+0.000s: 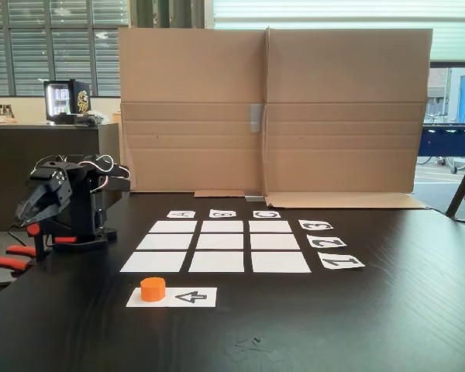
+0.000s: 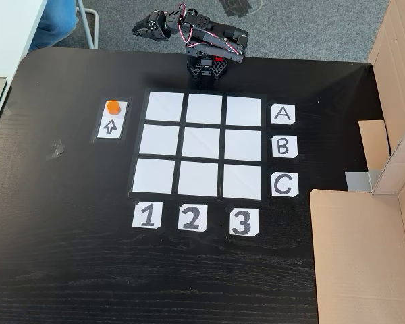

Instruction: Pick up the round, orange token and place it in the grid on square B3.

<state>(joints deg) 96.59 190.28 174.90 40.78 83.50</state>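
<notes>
Token (image 2: 113,106) sits on the arrow card (image 2: 111,120) near the table's (image 2: 67,256) arm-side edge, well apart from the folded arm's gripper (image 2: 143,28), whose jaws are shut, grid (image 2: 197,144) alongside

Cards beside grid (image 2: 202,144): A, B, C; 1, 2, 3 (black print).
</notes>
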